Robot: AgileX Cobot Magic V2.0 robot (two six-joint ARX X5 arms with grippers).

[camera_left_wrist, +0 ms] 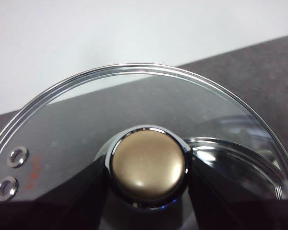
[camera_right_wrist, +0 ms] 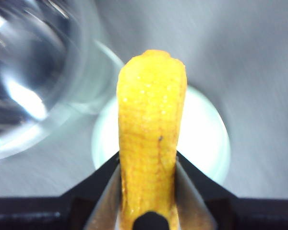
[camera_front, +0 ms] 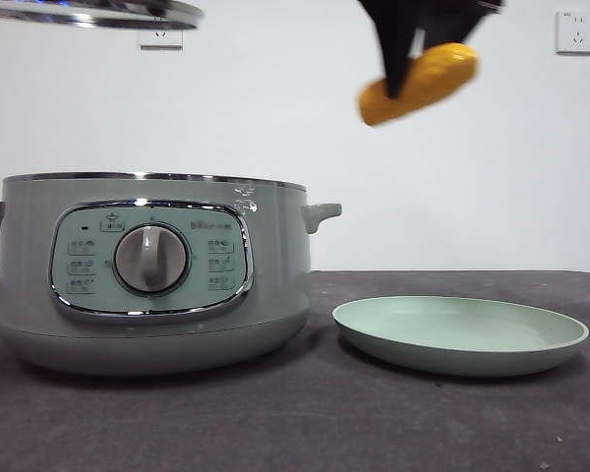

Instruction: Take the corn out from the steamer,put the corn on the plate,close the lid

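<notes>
High at the front view's top right, my right gripper is shut on the yellow-orange corn, holding it in the air above the pale green plate. In the right wrist view the corn stands between the black jaws with the plate below it. The grey-green steamer sits uncovered on the left of the table. My left gripper is shut on the knob of the glass lid, and the lid's chrome rim hangs above the steamer at the top left.
A dark table top carries the steamer and the plate side by side, close together. A white wall with sockets stands behind. The steamer's side handle points toward the plate.
</notes>
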